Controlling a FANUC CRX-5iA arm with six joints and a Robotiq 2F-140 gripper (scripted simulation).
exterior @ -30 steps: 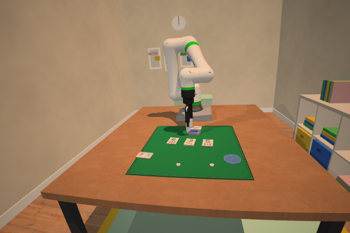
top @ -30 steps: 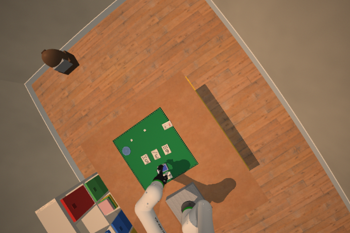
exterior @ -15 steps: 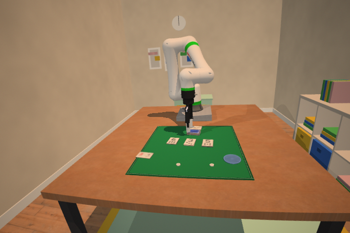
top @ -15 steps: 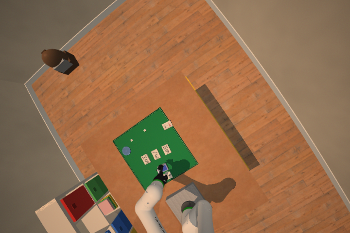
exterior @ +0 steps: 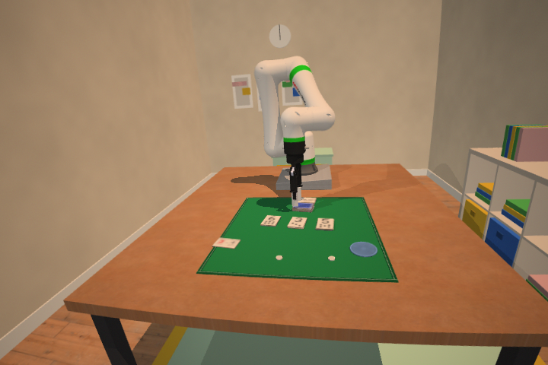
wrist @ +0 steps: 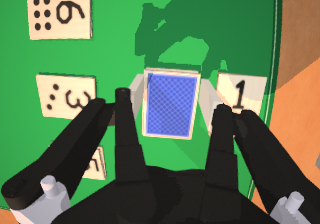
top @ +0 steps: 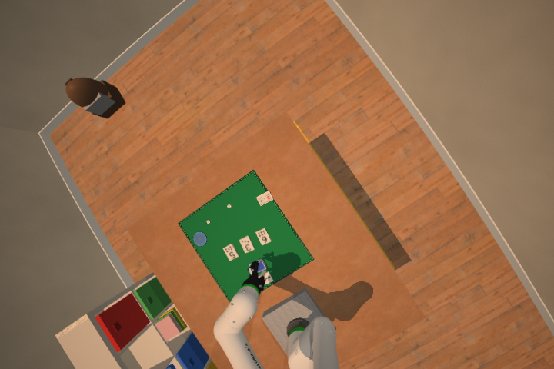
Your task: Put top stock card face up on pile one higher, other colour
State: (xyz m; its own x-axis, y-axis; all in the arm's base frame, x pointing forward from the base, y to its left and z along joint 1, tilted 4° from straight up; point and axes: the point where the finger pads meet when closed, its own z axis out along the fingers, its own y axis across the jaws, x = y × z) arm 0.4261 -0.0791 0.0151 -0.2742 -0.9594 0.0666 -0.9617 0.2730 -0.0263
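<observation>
The face-down stock, a blue-backed stack, lies on the green card cloth near its edge by the robot base. My gripper points straight down over it. Its finger pads stand on either side of the top card's long edges, close to them, partly closed. I cannot tell whether they touch. The stock also shows in the exterior view. The waste card, a black 1, lies right beside the stock. Three face-up piles show a black 6, a black 3 and a 5, which my fingers partly hide in the wrist view.
A red-marked card lies at the cloth's far corner. A blue disc and two small white tokens sit on the cloth. The robot's grey base is close behind the stock. A shelf with coloured bins stands beside the table.
</observation>
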